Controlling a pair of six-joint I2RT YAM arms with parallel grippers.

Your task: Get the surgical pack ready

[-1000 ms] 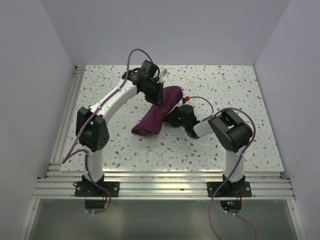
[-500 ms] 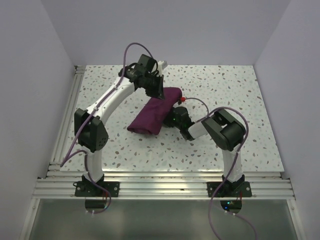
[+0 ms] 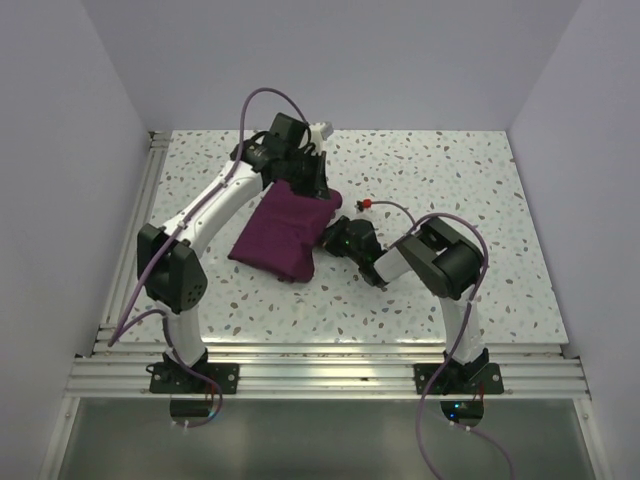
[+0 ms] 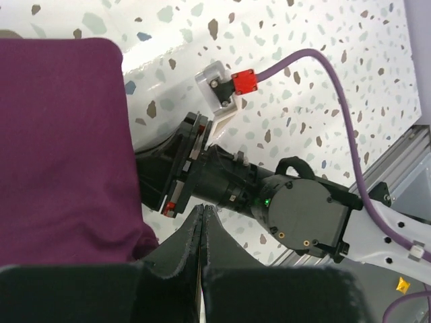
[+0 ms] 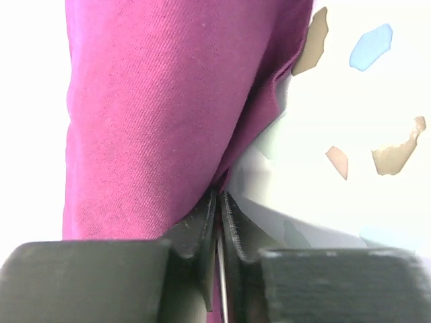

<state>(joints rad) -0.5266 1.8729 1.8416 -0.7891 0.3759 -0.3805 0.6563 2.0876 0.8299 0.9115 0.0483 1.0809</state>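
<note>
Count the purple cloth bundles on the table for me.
1. The surgical pack lies left of centre on the table, with the left end effector at its far corner and the right end effector at its right edge. No other shows.

A speckled table [image 3: 450,170] bears the folded plum-purple surgical pack [image 3: 275,235].

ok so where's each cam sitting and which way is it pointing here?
Top external: above and behind the bases, looking down at the table; both whole arms show, surgical pack between them.
Left wrist: on the left arm, looking past its shut left hand at the pack and the right arm.
Right wrist: just behind the right hand, facing the pack's edge up close.
Shared: all three see the pack.
</note>
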